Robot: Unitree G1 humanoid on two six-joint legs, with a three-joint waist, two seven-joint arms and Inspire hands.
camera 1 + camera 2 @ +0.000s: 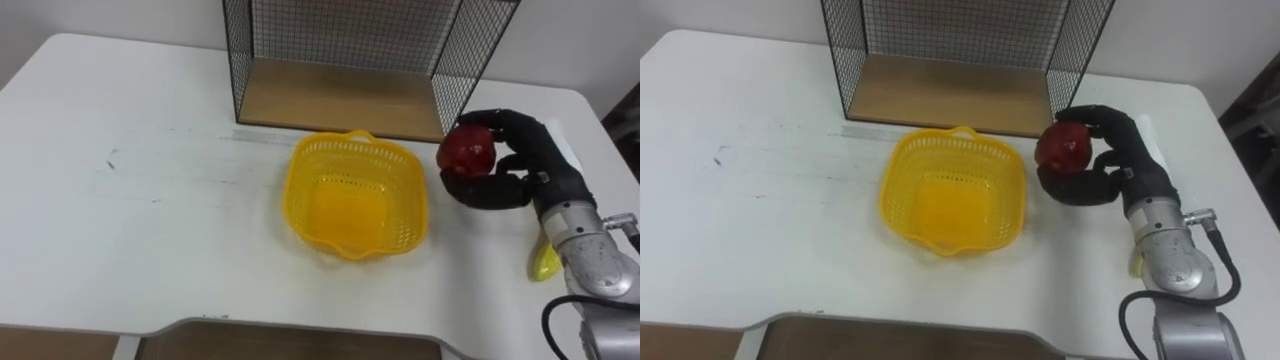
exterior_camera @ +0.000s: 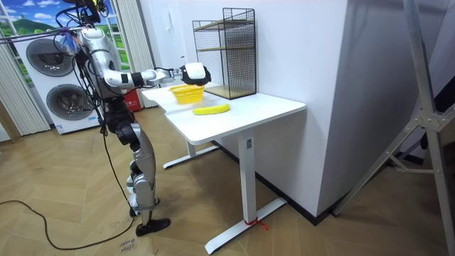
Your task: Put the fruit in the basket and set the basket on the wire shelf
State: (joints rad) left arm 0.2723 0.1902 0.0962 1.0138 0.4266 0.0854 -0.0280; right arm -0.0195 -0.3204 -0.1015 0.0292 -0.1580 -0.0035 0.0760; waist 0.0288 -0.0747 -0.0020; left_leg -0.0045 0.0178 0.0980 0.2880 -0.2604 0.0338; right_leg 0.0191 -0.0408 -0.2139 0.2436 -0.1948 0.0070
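A yellow plastic basket (image 1: pixel 355 195) (image 1: pixel 953 190) (image 2: pixel 186 93) sits empty on the white table (image 1: pixel 130 200), just in front of the wire shelf (image 1: pixel 350 60) (image 1: pixel 960 55) (image 2: pixel 226 50). My right hand (image 1: pixel 520 165) (image 1: pixel 1120 160) (image 2: pixel 193 73) is curled round a red apple (image 1: pixel 467 148) (image 1: pixel 1064 148), held above the table just to the right of the basket. A yellow banana (image 1: pixel 545 262) (image 2: pixel 212 109) lies on the table under my right forearm, mostly hidden in the eye views.
The shelf has a wooden floor board (image 1: pixel 335 100) and black mesh walls. I stand at the table's long edge; two washing machines (image 2: pixel 50 85) are behind me in the room view.
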